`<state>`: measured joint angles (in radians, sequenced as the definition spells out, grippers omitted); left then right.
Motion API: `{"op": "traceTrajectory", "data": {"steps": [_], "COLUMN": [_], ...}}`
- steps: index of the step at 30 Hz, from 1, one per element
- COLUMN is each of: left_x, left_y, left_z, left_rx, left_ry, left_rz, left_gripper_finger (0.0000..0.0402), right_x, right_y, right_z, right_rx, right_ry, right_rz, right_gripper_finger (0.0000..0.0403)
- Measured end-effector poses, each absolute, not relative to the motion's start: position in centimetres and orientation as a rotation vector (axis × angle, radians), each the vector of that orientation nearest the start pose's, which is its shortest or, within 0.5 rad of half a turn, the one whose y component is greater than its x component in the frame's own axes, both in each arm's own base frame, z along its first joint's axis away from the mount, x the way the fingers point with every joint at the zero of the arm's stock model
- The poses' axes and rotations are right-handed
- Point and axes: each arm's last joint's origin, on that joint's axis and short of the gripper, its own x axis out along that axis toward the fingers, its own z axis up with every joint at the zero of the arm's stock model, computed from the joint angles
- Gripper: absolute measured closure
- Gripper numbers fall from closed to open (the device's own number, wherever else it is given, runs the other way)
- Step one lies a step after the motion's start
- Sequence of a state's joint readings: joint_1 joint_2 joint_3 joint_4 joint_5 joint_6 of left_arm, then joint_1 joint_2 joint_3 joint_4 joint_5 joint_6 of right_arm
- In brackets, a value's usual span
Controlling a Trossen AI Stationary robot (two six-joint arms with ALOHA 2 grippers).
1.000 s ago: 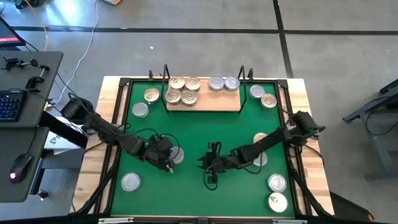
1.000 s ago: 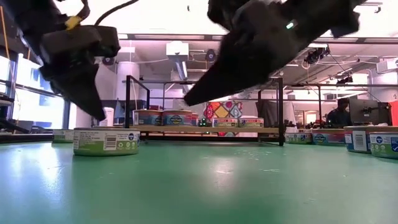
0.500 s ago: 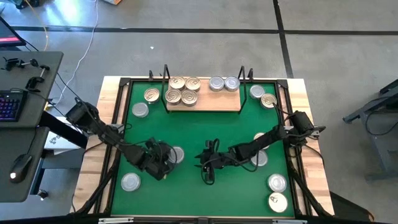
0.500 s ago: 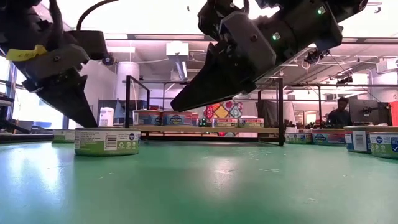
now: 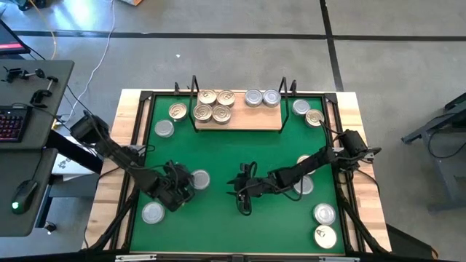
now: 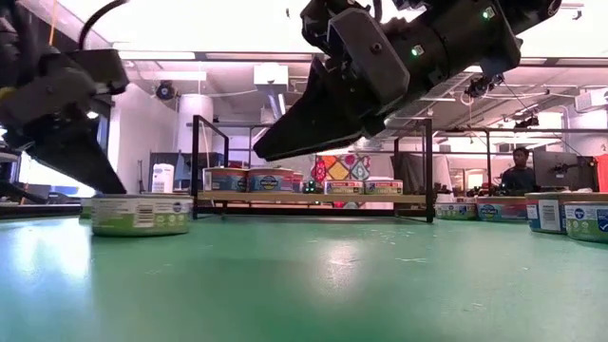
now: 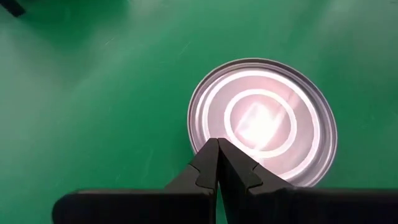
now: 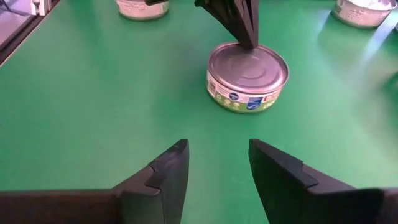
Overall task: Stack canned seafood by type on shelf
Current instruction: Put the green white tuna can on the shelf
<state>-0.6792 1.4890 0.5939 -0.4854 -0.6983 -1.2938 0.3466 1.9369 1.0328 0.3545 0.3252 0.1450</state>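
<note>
A silver-lidded tin (image 5: 198, 180) stands flat on the green mat, left of centre; it also shows in the left wrist view as the tin (image 7: 261, 121) and in the right wrist view as the tin (image 8: 247, 76). My left gripper (image 5: 188, 186) is shut, with its tips at the tin's left rim. My right gripper (image 5: 239, 191) hovers open to the tin's right, its fingers pointing at the tin. The wooden shelf (image 5: 238, 118) at the far edge carries several gold-lidded tins (image 5: 212, 106) and two silver-lidded tins (image 5: 262, 97). My left gripper (image 7: 217, 144) has its shut fingertips on the tin's lid at the rim (image 7: 208, 134), on the side toward the table's left edge. The fingers (image 8: 242, 25) slant down onto it from above and from the left. The tin stays flat on the mat.
Loose tins lie around the mat: two left of the shelf (image 5: 177, 110), two right of it (image 5: 314, 117), one near-left (image 5: 153, 212), two near-right (image 5: 324, 213), and two under the right arm (image 5: 302, 182). Black wire uprights (image 6: 195, 166) stand at the shelf's ends.
My left gripper has moved toward the table's left and near edges with its fingers shut. The silver-lidded tin has slid a short way left along the mat with it, staying flat. My right gripper has drifted slightly left, still open.
</note>
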Motion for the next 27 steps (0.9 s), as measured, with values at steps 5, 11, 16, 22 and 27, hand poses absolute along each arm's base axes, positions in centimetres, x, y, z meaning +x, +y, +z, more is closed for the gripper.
{"op": "traceTrajectory", "data": {"steps": [5, 11, 16, 22, 27], "left_x": [16.5, 15.9, 16.0, 16.9, 16.7], "left_y": [-11.6, -11.3, -11.2, -11.3, -10.3], "left_z": [11.5, 10.6, 10.8, 12.8, 12.5], "left_rx": [-0.327, -0.326, -0.296, -0.322, -0.302], "left_ry": [0.73, 0.651, 0.655, 0.667, 0.681], "left_rz": [0.6, 0.581, 0.568, 0.521, 0.555], "left_gripper_finger": [0.0402, 0.0402, 0.0402, 0.0401, 0.0401], "right_x": [37.7, 38.1, 38.3, 38.4, 38.5], "right_y": [12.6, 12.0, 11.6, 11.2, 11.0], "right_z": [15.0, 15.5, 15.6, 15.7, 15.7], "right_rx": [-0.118, -0.121, -0.149, -0.136, -0.126], "right_ry": [0.463, 0.402, 0.4, 0.392, 0.392], "right_rz": [0.011, 0.001, 0.005, -0.006, -0.017], "right_gripper_finger": [0.024, 0.0226, 0.02, 0.019, 0.019]}}
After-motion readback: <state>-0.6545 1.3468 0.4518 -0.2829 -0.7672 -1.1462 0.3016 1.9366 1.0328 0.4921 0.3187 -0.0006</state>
